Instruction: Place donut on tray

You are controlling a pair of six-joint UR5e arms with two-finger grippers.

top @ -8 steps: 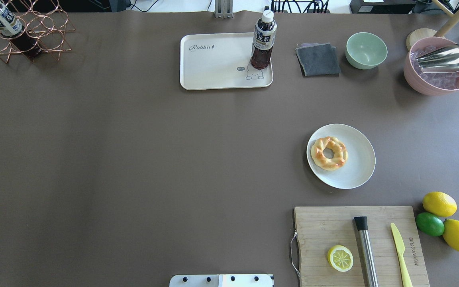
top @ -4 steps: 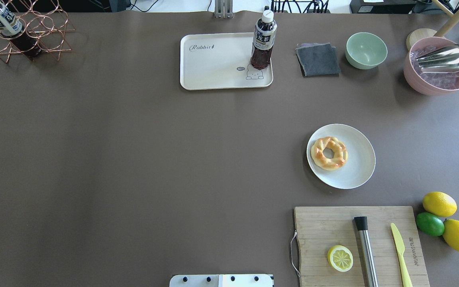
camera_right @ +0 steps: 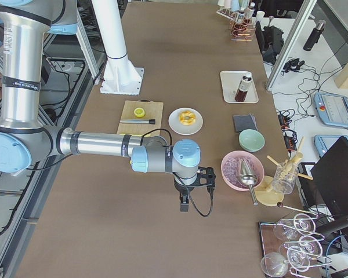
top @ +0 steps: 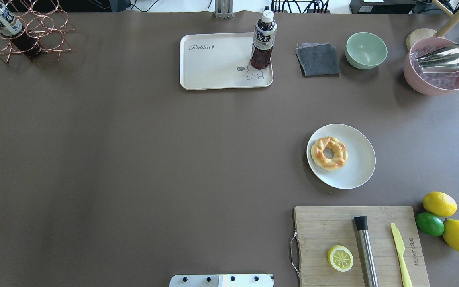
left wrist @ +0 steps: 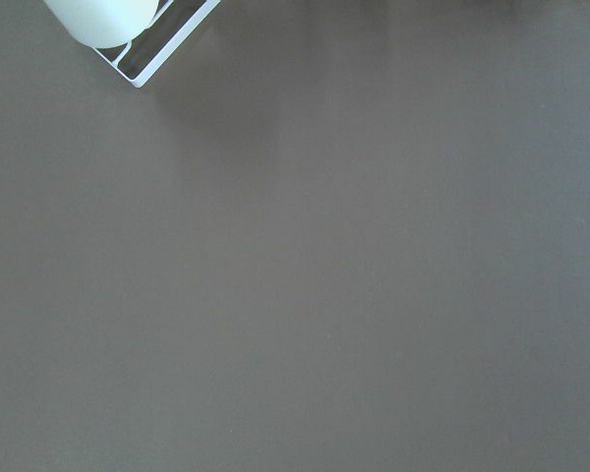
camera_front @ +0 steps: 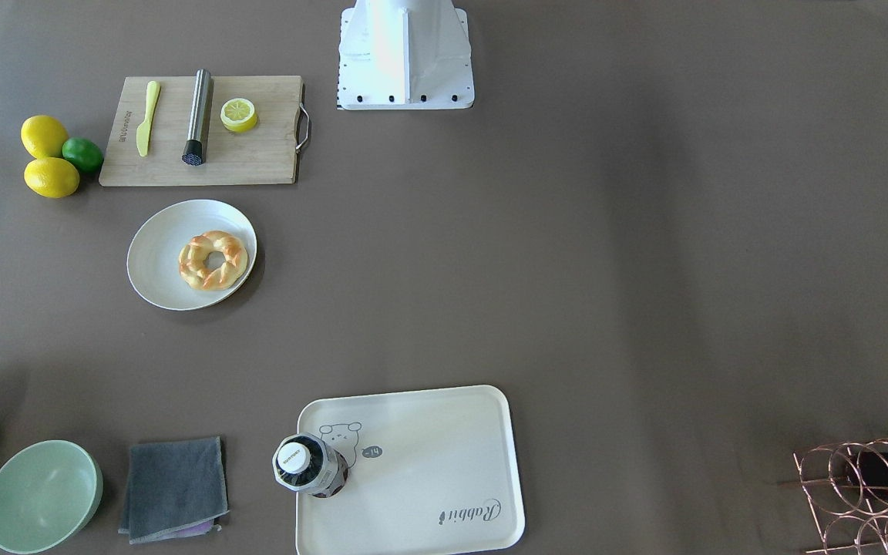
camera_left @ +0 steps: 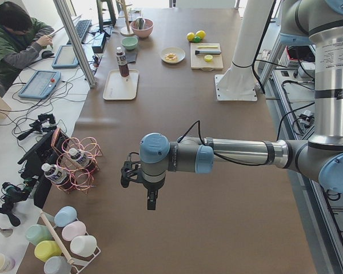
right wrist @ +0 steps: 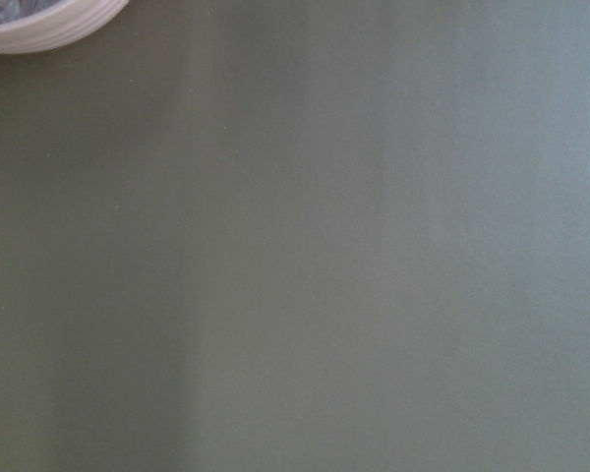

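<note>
Donut (top: 329, 153): flat on round white plate (top: 359, 167), on plate's half toward robot's left, inside rim. Not on tray (top: 213, 67) yet. Tray at far table edge from robot, well apart from plate. Dark drink bottle (top: 263, 42) upright on tray corner w/ bear drawing. Grey cloth (top: 318, 59) and green bowl (top: 366, 50) beside tray, on robot's right. Cutting board (top: 325, 227) near robot base, right side, w/ lemon half (top: 340, 258), metal rod (top: 367, 251), yellow knife (top: 400, 255).

Left gripper (camera_left: 151, 201): in side view only, pointing down over bare table near copper bottle rack (camera_left: 80, 165), well apart from donut. Can't tell how far open; not gripping anything.

Right gripper (camera_right: 185, 205): side view only as well, pointing down over table near pink bowl (camera_right: 242, 169), past plate at table's right end. Opening: can't tell either. Grip: holding nothing.

Wrist cams: just brown table, plus a pale cup at frame corner (left) and pink bowl rim (right).
</note>
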